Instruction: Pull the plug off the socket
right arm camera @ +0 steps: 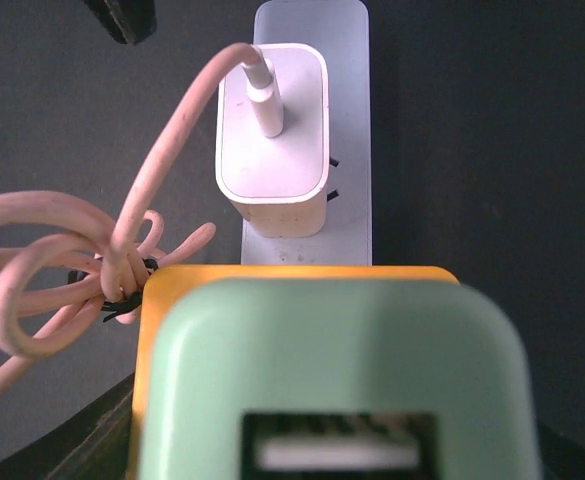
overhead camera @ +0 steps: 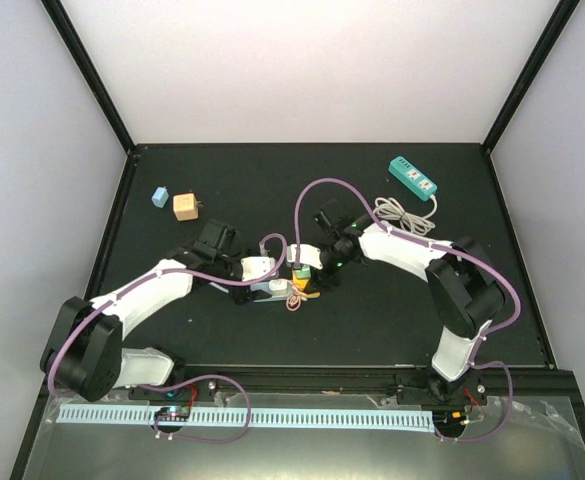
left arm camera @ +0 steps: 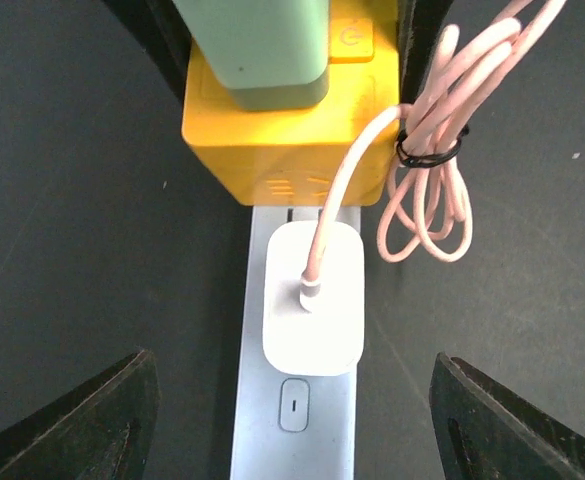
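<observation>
Left wrist view, from the bottom of the frame upward: the left tool [left arm camera: 292,405] hangs open, one dark finger at each lower corner, and touches nothing. Between the fingers the grey power strip [left arm camera: 272,450] lies on the dark worktop [left arm camera: 72,220]. A white charger [left arm camera: 312,300] sits in it, just below the middle of the frame. Higher up is the yellow block [left arm camera: 272,150] with a green plug [left arm camera: 262,50] on top; I judge this is what must come off. It is still seated at the far end of the strip.

The right tool [overhead camera: 312,265] seems to be clamped on the yellow block, with a dark finger against each side.

The main risk is that nothing holds the strip down. A pull could then lift the whole strip, with the white charger, instead of freeing the plug. The bundled pink cable [left arm camera: 432,130] hangs just beside one finger and could catch. The green plug could also come away alone if the grip slides upward.
</observation>
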Controlling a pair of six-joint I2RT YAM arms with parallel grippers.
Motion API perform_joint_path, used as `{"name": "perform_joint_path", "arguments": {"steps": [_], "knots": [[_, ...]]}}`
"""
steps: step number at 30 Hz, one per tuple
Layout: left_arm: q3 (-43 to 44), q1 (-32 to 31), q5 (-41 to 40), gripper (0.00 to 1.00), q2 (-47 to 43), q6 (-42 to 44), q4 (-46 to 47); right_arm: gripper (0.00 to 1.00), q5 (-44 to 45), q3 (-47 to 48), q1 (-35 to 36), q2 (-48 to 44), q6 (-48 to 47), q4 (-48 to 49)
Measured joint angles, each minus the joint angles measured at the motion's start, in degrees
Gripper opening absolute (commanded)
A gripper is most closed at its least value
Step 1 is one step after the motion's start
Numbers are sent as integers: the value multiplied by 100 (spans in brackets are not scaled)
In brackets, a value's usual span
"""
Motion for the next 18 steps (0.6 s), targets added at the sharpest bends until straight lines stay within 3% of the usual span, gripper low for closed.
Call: {"name": "perform_joint_path", "arguments": {"steps": [8,18], "knots": [[-302,350,-48,72,-382,286,-219,36,-109,101,304,278,601,496],[-367,382,81,63,-52,330,-153,25,-136,-205,326,157,682,916]]}}
